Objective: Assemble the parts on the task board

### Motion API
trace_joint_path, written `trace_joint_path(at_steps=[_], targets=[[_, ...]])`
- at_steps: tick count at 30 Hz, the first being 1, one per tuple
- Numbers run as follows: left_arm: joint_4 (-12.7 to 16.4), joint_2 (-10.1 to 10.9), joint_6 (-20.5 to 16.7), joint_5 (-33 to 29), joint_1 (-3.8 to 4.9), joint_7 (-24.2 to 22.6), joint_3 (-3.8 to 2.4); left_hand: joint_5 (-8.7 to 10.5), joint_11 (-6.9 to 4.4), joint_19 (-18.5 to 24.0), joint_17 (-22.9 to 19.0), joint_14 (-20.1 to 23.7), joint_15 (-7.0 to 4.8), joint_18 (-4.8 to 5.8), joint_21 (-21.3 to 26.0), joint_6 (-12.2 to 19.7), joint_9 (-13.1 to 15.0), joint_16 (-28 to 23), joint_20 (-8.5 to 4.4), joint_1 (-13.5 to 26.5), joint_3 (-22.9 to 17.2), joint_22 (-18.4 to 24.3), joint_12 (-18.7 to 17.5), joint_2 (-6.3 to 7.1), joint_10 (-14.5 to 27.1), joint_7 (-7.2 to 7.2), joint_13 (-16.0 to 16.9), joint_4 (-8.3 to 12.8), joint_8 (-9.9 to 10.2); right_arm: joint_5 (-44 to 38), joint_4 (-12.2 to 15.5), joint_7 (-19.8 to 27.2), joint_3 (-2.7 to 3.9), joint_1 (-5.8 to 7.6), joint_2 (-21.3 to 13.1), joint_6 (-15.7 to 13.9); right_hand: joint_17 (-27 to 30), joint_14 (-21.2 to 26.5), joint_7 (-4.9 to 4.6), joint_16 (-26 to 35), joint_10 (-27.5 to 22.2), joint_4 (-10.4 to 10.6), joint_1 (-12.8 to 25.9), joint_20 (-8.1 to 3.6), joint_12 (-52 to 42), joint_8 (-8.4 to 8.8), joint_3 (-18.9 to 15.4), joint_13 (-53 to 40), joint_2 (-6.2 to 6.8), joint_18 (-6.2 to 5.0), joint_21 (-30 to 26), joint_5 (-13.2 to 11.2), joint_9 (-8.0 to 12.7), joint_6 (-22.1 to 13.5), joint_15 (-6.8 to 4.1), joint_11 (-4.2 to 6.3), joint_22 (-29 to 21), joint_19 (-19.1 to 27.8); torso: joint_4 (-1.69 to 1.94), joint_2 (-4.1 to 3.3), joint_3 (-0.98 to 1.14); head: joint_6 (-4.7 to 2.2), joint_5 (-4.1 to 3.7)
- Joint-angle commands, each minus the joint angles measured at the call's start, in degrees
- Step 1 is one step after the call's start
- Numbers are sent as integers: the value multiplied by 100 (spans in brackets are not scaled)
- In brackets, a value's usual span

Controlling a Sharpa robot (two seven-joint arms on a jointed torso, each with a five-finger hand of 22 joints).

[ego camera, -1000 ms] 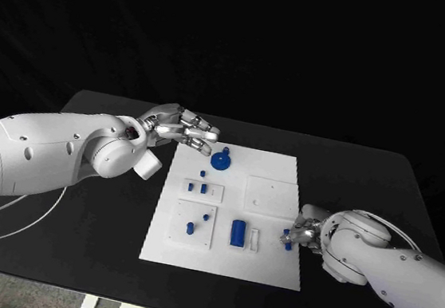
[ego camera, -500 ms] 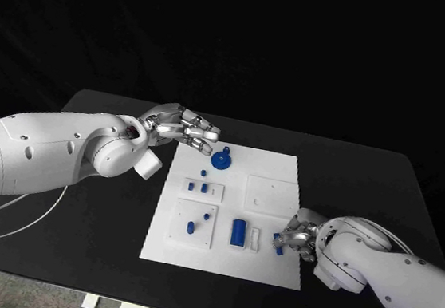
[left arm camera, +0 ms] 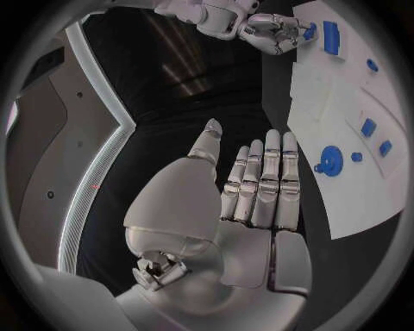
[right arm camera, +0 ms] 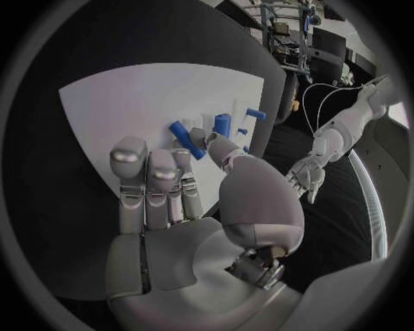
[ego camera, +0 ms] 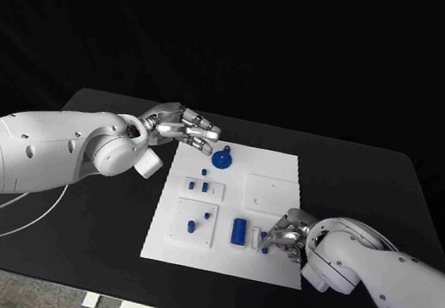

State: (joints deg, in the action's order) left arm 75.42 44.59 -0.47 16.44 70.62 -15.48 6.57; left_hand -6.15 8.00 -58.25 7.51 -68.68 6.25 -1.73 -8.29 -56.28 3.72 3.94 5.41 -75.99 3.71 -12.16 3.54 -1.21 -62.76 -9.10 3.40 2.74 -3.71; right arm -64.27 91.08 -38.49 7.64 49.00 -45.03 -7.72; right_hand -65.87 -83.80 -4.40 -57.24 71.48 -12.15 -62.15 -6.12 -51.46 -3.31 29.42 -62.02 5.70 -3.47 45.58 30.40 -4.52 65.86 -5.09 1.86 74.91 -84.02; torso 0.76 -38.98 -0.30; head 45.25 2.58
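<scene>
My right hand pinches a small blue peg over the task board's near right part, beside the blue block, my left hand released, fingers straight, at the board's far left corner

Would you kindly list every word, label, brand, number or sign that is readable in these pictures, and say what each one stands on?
None can be read.
Task board: plain white, no print visible.
Blue parts: no markings visible.
Left hand and right hand: no lettering visible on their casings.
Equipment at the rim of the right wrist view: too small and blurred to tell.
</scene>
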Motion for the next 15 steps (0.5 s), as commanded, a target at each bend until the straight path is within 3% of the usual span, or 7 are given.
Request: trace_joint_path(at_steps=[1, 9, 15], targets=[[3, -19, 105, 3, -1, -23, -3, -14, -3, 33, 3, 21, 10, -69, -11, 47, 1, -12, -3, 54, 7, 5, -9, -19, 32, 2, 8, -29, -5, 215, -14, 74, -8, -15, 35, -14, 5, 2, 4, -2, 54, 10, 40, -47, -23, -33, -51, 1, -13, -28, -33, -41, -13, 58, -25, -6, 552, -311, -1, -6, -6, -2, -9], [-1, -26, 113, 4, -4, -13, -2, -14, -3, 33, 3, 21, 10, -69, -11, 47, 1, -12, -3, 54, 7, 5, -9, -19, 32, 2, 8, -29, -5, 248, -151, 14, -8, -6, 138, 121, 16, 3, 18, 7, 44, 70, 47, -46, -2, -33, -180, 14, -37, -22, -49, -176, -20, 79, -24, -4, 552, -311, 0, 1, -10, 10, -1], [-1, -27, 119, 5, -5, -5, -1, -14, -3, 33, 3, 21, 10, -69, -11, 47, 1, -12, -3, 54, 7, 5, -9, -19, 32, 2, 8, -29, -5, 252, -200, 10, -8, -3, 202, 77, 18, -1, 37, 7, 58, 170, 32, -44, -11, -33, -321, 14, -58, -19, -58, -485, -25, 93, -22, -3, 551, -317, 0, 1, -2, 3, 4]])
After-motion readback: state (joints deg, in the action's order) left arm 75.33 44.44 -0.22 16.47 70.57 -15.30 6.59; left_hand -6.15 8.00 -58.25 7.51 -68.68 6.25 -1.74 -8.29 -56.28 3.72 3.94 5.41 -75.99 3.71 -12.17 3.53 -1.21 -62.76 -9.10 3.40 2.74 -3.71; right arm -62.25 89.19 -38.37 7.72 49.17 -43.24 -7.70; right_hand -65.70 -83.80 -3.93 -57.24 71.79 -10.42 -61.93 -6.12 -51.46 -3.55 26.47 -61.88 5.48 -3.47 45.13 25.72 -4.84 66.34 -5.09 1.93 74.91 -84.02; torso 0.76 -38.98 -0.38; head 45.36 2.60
